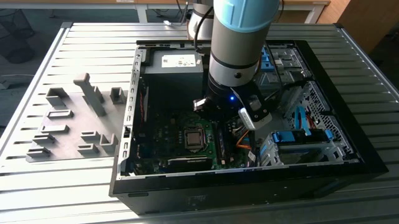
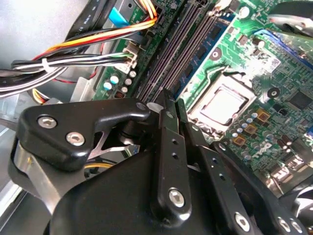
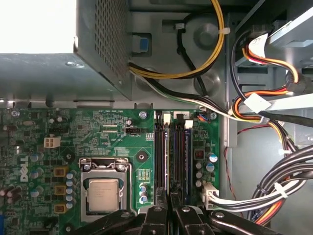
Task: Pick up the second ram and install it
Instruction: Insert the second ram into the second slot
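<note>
We see the hand [image 3: 170, 208] lowered deep into the open computer case [image 1: 132, 93], which lies on its side on the desk [image 1: 93, 42] so that the motherboard [image 3: 112, 142] faces up and the arm can press straight down on it. In the first wrist view the hand is right over the memory slots [image 3: 160, 152] beside the processor, in line with them. We think the second ram [image 3: 169, 156] is the thin board standing on its edge in a slot there, but we cannot tell if the closed hand is clenched on it or empty.
</note>
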`<state>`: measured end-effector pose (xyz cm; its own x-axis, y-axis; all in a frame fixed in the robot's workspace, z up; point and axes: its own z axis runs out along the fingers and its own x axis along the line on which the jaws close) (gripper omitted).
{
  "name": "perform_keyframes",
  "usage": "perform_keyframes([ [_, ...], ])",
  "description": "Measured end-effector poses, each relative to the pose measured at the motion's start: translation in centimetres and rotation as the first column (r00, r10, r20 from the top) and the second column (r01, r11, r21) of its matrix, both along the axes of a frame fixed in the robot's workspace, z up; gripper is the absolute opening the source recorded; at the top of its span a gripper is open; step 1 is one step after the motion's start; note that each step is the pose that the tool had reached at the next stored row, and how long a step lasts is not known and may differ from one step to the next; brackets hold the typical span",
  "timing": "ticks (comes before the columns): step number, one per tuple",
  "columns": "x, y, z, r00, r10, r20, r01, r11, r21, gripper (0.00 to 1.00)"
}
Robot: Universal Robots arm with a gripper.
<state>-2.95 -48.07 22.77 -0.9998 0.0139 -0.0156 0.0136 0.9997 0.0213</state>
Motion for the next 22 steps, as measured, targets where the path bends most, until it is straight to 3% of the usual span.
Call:
perform_keyframes([
  [4, 0.0, 0.00, -0.55, 1.0000, 0.000, -0.0001, 0.000, 1.0000, -0.0001, 0.14],
  [22, 0.0, 0.02, -1.20, 1.0000, 0.000, 0.0000, 0.000, 1.0000, 0.0011, 0.14],
])
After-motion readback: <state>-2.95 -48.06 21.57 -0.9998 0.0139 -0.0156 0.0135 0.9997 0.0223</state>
